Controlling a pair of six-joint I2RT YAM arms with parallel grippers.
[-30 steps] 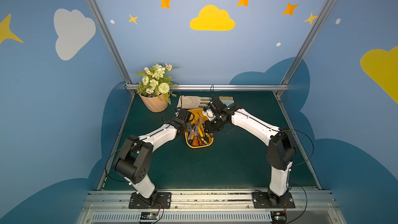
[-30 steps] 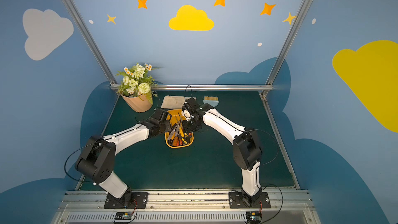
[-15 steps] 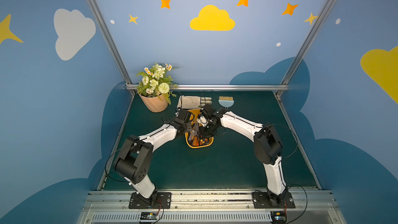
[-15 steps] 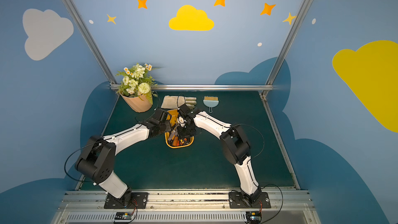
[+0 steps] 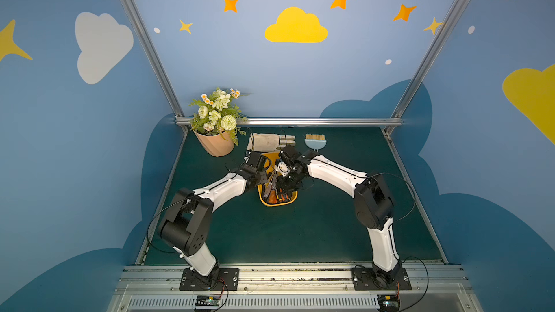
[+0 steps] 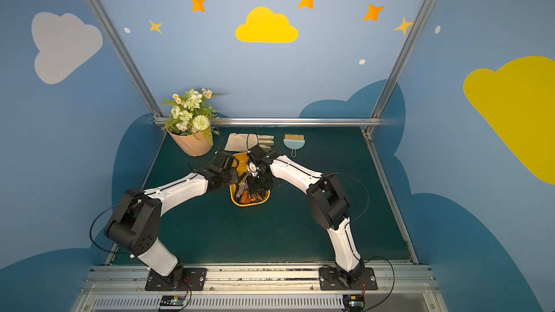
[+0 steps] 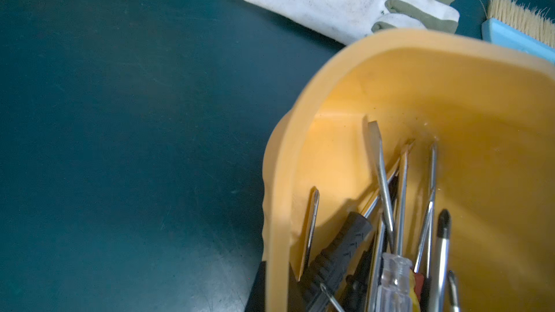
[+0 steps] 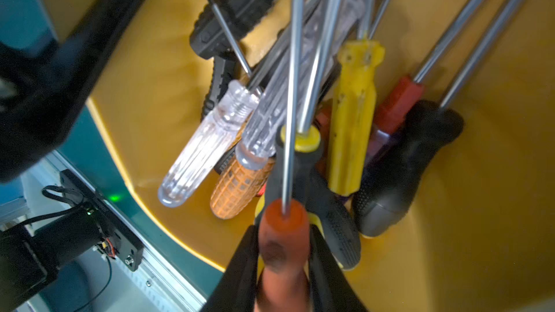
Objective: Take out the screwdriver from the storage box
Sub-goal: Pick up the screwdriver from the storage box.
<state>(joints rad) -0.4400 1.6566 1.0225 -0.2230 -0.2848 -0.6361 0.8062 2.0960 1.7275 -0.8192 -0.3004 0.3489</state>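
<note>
Screwdriver (image 8: 283, 235) lengthwise along storage box (image 8: 480, 205)

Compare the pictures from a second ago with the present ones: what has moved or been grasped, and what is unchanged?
The right gripper moved left and a little nearer over the storage box, down among the tools, and now clamps the orange-handled screwdriver. The brush, earlier partly hidden, is uncovered. The left gripper, box, glove and flower pot stayed put.
</note>
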